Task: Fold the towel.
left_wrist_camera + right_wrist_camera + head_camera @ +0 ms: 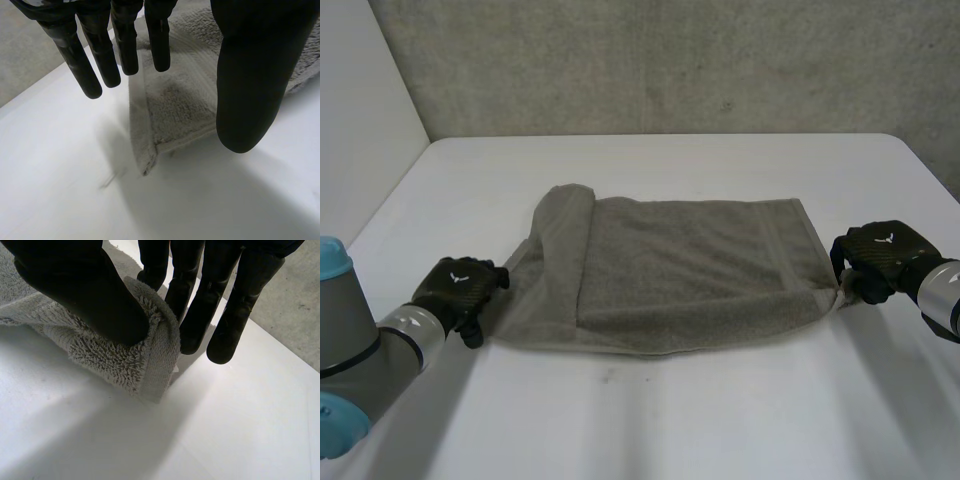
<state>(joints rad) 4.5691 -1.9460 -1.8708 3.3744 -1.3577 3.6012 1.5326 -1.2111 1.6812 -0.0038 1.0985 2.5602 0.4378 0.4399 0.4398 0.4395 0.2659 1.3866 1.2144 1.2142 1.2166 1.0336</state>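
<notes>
A grey towel (680, 270) lies across the middle of the white table (670, 420), and its left end is turned over into a thick fold. My left hand (455, 285) is at the towel's near left corner. In the left wrist view its straight fingers (85, 65) and thumb stand apart above that corner (170, 115), holding nothing. My right hand (875, 255) is at the near right corner. There its thumb (75, 285) presses the lifted towel corner (125, 360) against the fingers, a little above the table.
A grey wall (670, 60) rises behind the table's far edge, and a pale wall (360, 110) stands at the far left. Bare tabletop runs in front of the towel and on both sides of it.
</notes>
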